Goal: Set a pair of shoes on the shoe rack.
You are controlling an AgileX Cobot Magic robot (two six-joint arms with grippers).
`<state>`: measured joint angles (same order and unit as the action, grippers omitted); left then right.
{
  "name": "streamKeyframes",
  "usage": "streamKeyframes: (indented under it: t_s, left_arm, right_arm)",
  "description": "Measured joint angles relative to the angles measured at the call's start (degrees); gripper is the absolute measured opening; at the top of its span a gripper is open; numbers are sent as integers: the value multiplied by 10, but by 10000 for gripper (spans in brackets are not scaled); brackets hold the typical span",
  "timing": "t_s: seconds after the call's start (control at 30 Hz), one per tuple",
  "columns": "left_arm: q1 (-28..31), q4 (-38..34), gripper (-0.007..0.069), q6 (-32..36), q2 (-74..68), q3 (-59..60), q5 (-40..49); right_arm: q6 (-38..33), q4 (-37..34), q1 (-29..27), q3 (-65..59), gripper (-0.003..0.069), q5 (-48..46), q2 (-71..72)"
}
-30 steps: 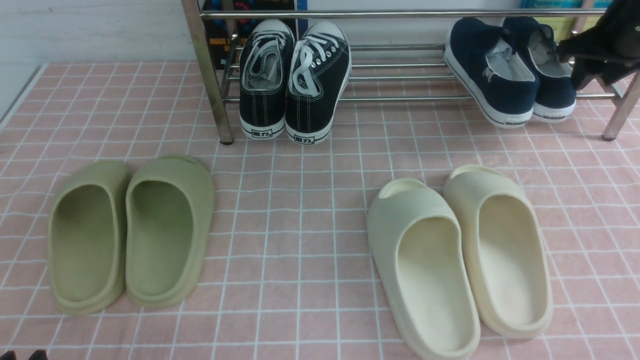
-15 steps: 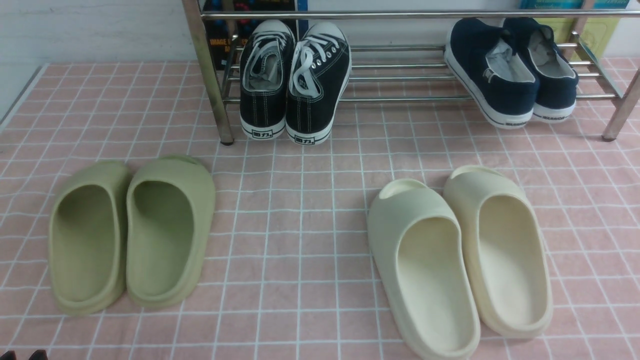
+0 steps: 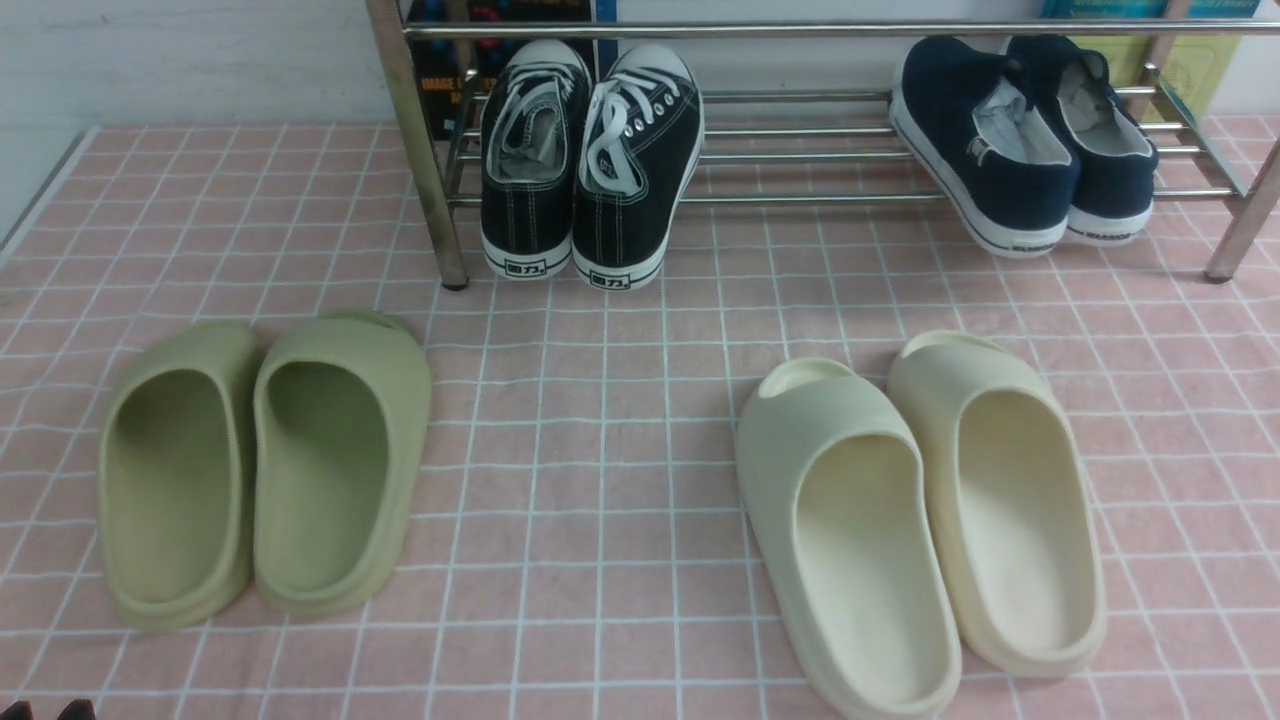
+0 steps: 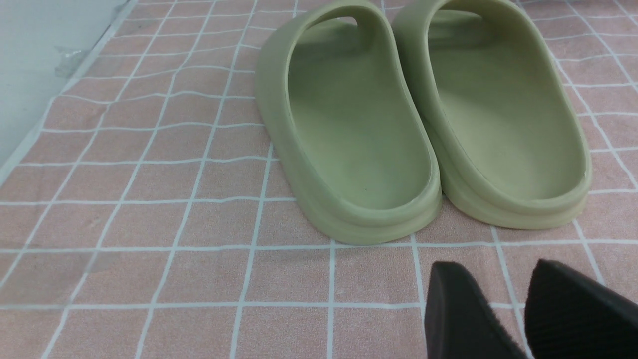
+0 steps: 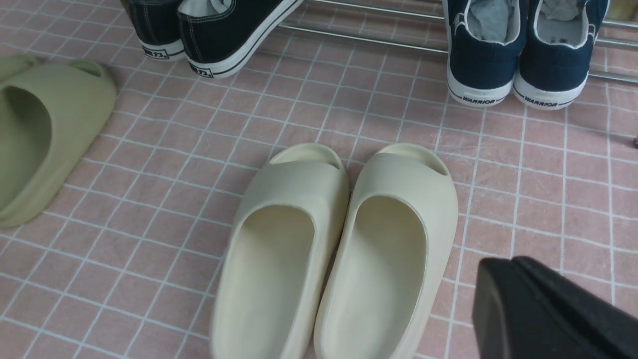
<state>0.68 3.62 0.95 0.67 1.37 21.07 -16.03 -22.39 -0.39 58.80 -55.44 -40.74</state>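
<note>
The pair of shoes, navy slip-ons with white soles point(image 3: 985, 150) point(image 5: 481, 55), rests tilted on the lower bars at the right end of the shoe rack point(image 3: 800, 28), heels toward me. No gripper touches them. My right gripper point(image 5: 503, 264) is shut and empty, hovering over the pink cloth beside the cream slides, well short of the rack; it is out of the front view. My left gripper point(image 4: 493, 269) hangs low by the heels of the green slides, its fingers apart with nothing between them; only its tips point(image 3: 45, 710) show at the front view's bottom left corner.
Black lace-up sneakers point(image 3: 585, 160) lean on the rack's left part. Green foam slides point(image 3: 265, 460) lie front left, cream foam slides point(image 3: 920, 510) front right, on a pink checked cloth point(image 3: 600, 400). A white wall point(image 3: 180, 60) bounds the left and back.
A second ago my right arm was at the rack's right end by the navy shoes. It has pulled back out of the front view and shut; the shoes stay on the rack.
</note>
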Motion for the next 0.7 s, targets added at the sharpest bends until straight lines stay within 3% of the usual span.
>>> streamKeyframes:
  t_s: [0.4, 0.5, 0.57, 0.6, 0.7]
  left_arm:
    - [0, 0, 241, 0, 0, 0, 0]
    - [0, 0, 241, 0, 0, 0, 0]
    - [0, 0, 241, 0, 0, 0, 0]
    - [0, 0, 241, 0, 0, 0, 0]
    - [0, 0, 241, 0, 0, 0, 0]
  right_arm:
    - [-11, 29, 4, -107, -20, 96, 96]
    - [-12, 35, 6, -163, -20, 166, 126]
    - [-7, 56, 6, -264, -20, 286, 177]
    - [-4, 59, 5, -272, -20, 294, 186]
    - [39, 104, -9, -400, -20, 411, 259]
